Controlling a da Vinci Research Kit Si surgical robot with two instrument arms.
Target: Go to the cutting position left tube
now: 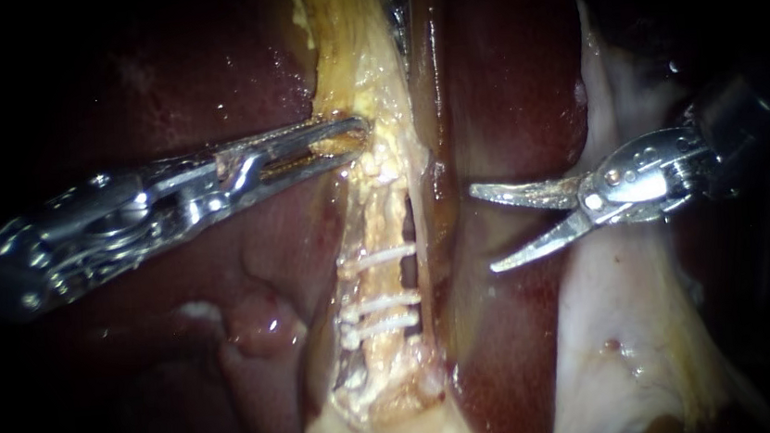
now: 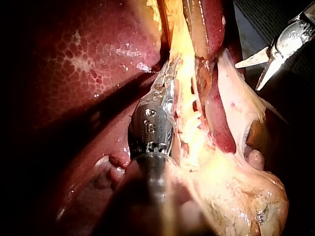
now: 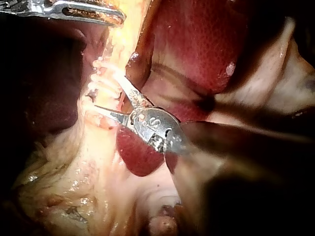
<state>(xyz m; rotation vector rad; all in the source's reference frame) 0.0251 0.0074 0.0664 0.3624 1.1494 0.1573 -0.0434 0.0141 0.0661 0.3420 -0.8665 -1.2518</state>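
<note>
A pale yellow tube runs down the middle of the endoscope view, with three white clips across its lower part. My left instrument reaches in from the left, its jaws shut on the yellow tissue at the tube's upper part. Coming in from the right, my right instrument has its two blades open. Their tips stand a little right of the tube, level with the top clip, and touch nothing. In the right wrist view the open blades point at the clips. The left wrist view shows the jaws against the yellow strand.
Dark red liver lies on both sides of the tube. A brown strand runs between the tube and the blades. Pale whitish tissue spreads under my right instrument. A small reddish nodule sits left of the clips.
</note>
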